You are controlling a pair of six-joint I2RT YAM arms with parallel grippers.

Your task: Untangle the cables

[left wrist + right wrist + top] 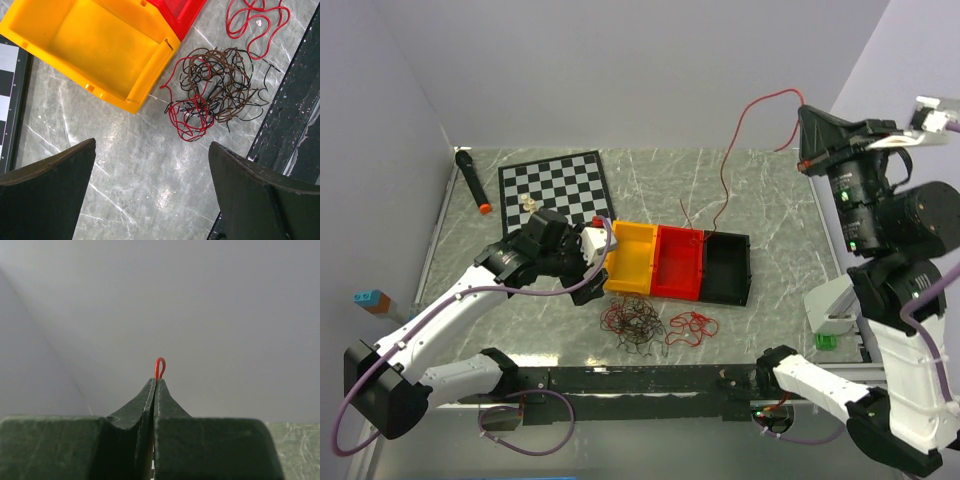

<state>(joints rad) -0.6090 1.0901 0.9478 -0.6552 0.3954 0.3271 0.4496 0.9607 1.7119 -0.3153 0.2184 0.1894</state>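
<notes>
A tangle of thin black, brown and red cables (632, 323) (215, 92) lies on the marble table in front of the bins. A loose coil of red cable (692, 327) (255, 20) lies just to its right. My right gripper (803, 108) (158, 380) is raised high at the back right, shut on one red cable (735, 140). A small loop of that cable (159, 367) sticks out past the tips, and the rest hangs down toward the red bin. My left gripper (582, 252) (152, 145) hovers open above bare table, left of the tangle, holding nothing.
Yellow (631, 258) (100, 45), red (678, 262) and black (727, 268) bins stand in a row mid-table. A chessboard (555, 190) with a pale piece (530, 203) lies back left, beside a black microphone (471, 180). A dark rail (295, 100) runs along the near edge.
</notes>
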